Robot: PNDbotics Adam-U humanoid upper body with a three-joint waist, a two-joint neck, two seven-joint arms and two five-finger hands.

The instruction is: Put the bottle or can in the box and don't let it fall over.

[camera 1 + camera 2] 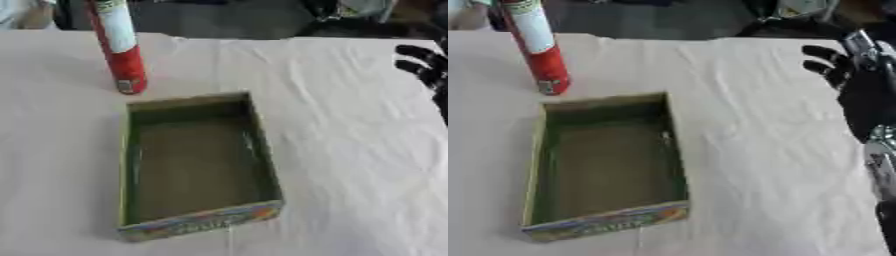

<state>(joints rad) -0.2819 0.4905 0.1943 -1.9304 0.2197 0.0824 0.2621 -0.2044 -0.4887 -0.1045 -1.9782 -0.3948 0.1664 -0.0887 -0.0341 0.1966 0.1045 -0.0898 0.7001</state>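
a tall red can [118, 47] stands upright on the bench [350, 150] just behind the empty box [194, 165], ungrasped, as the right hand [859, 85], fingers relaxed, must reach across.

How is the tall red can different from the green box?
The tall red-and-white can is a narrow tube standing upright, while the open green cardboard box is a wide, low rectangle lying flat. The can is closed and mostly red; the box is open on top, empty, and green inside with a colourful printed front. Both rest on the white tablecloth, the can just behind the box.
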